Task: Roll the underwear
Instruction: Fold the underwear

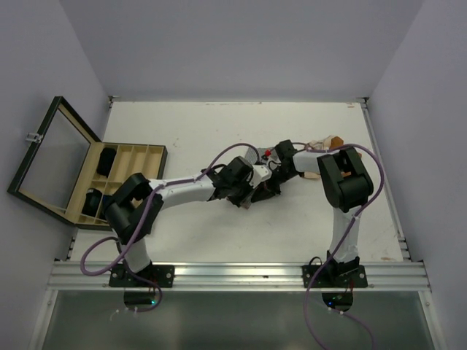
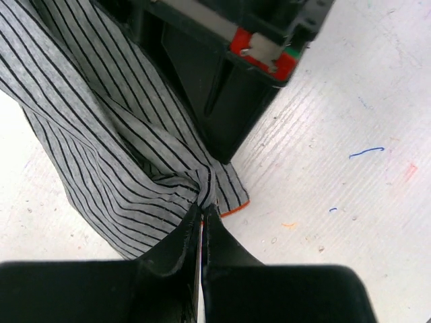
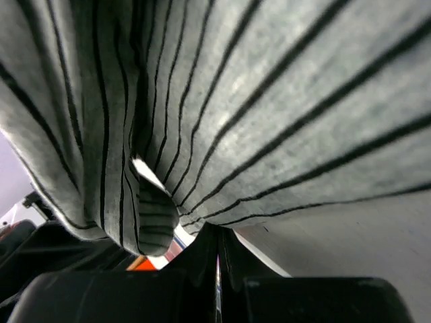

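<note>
**Left wrist view.** Your left gripper [image 2: 204, 214] is fully closed. Both black fingers are pressed together at 6 o'clock, pinching a gathered fold of the grey cotton underwear with thin black stripes [image 2: 101, 134]. From the pinch the cloth fans out toward 10 and 11 o'clock and lies partly on the white wood-grain table [image 2: 337, 202]. A thin orange edge shows under the hem just right of the pinch. Your right gripper [image 2: 222, 153] comes down from 12 o'clock as a black body with red and green fittings. Its tip meets the same cloth just above your left fingers. A short blue pen mark [image 2: 367, 153] sits on the table at 3 o'clock.

**Right wrist view.** The right gripper's fingers are also shut tight at 6 o'clock, and the striped cloth runs down into them. The garment fills almost the whole frame, close and blurred. Only a strip of table shows at 4 o'clock.

**Top external view.** Both arms reach inward and their wrists meet just right of the table's centre, so the striped garment is almost entirely hidden beneath them. At 9 o'clock, on the table's left edge, stands an open wooden box with long compartments [image 1: 157, 157]. Its glass lid [image 1: 55, 146] is swung back toward 10 o'clock. Two black rolled garments [image 1: 108, 160] sit in the compartments, one toward the far end and one toward the near end. A small orange-brown cloth garment [image 1: 333, 141] lies at 2 o'clock from the wrists, just beside the right arm.
</note>
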Tool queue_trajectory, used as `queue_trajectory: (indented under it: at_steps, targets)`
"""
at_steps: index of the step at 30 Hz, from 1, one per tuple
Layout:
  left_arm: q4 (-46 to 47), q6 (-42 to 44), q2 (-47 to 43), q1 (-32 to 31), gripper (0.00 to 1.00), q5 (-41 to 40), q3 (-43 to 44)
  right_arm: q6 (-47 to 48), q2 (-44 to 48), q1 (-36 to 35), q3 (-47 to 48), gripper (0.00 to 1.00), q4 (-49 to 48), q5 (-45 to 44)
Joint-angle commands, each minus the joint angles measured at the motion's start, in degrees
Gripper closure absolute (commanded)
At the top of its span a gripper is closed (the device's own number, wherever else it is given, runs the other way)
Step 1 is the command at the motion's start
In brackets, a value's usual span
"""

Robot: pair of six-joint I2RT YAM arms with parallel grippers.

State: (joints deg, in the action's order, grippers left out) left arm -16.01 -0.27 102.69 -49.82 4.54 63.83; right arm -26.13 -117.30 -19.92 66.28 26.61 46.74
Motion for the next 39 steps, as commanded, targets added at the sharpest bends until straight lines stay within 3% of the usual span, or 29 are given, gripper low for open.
queue_trajectory:
  at_steps: [1,9,15,20,24,39]
  targets:
    - [-0.69,1.59,-3.64,-1.32,1.0,0.74,0.06,-2.26,-0.04,-0.56,-1.06,1.0,-4.98,0.46]
    - [-0.08,1.86,0.84,-2.3,1.0,0.91,-0.28,-4.28,1.63,-0.82,-2.65,1.0,-7.1,1.24]
    - [0.81,1.24,3.74,0.33,1.0,1.52,-3.8,0.98,4.87,0.76,0.33,1.0,0.27,-0.68]
    - [-0.51,3.08,2.69,4.47,1.0,6.09,-5.73,11.53,7.25,4.79,6.47,0.9,10.37,-2.27]
    - [-0.87,7.12,0.32,5.26,1.0,10.58,-8.54,12.95,9.1,8.84,10.35,0.78,10.57,-1.92]
    - [-2.1,8.71,0.31,5.44,1.0,10.41,-9.08,1.52,-6.71,10.34,29.08,0.67,4.24,-10.52]
